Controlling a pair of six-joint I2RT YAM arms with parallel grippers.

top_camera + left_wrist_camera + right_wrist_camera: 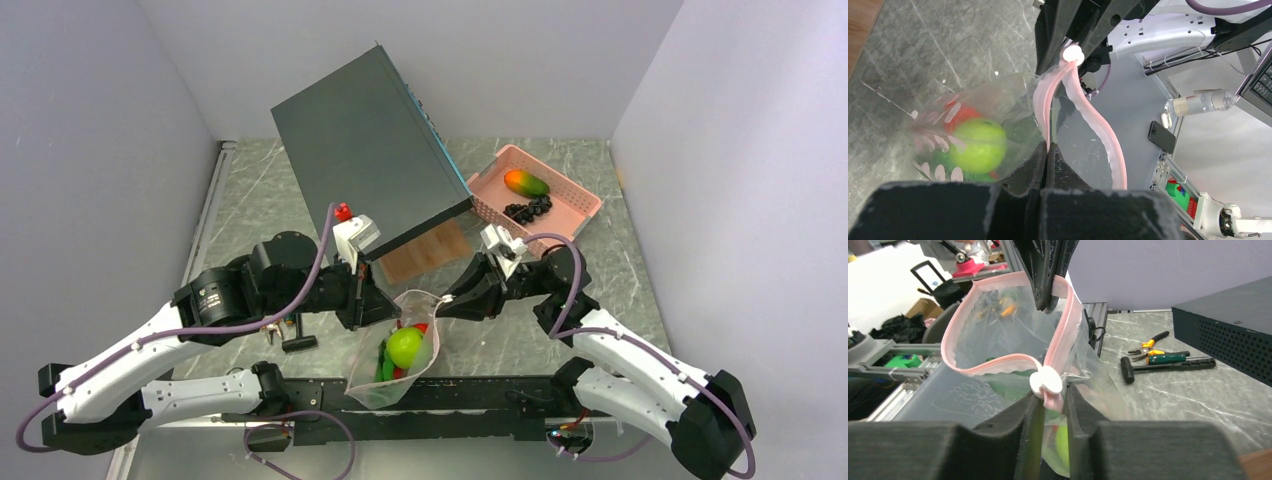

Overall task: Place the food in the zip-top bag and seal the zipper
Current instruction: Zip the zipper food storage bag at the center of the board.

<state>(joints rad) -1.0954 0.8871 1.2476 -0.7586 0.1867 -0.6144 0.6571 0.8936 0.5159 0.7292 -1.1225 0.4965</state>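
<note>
The clear zip-top bag hangs between my two grippers above the table's near edge. Its mouth is open, and its pink zipper bows out in a loop. A lime-green round fruit, green pods and red pieces lie inside; the fruit also shows in the left wrist view. My left gripper is shut on one side of the pink strip, partway along it. My right gripper is closed on one end of it, just below the white slider. The mango and black grapes lie in the pink basket.
A large black box leans tilted at the back centre over a brown board. Orange-handled pliers and a black hammer lie on the marble table to the left of the bag. Grey walls close in both sides.
</note>
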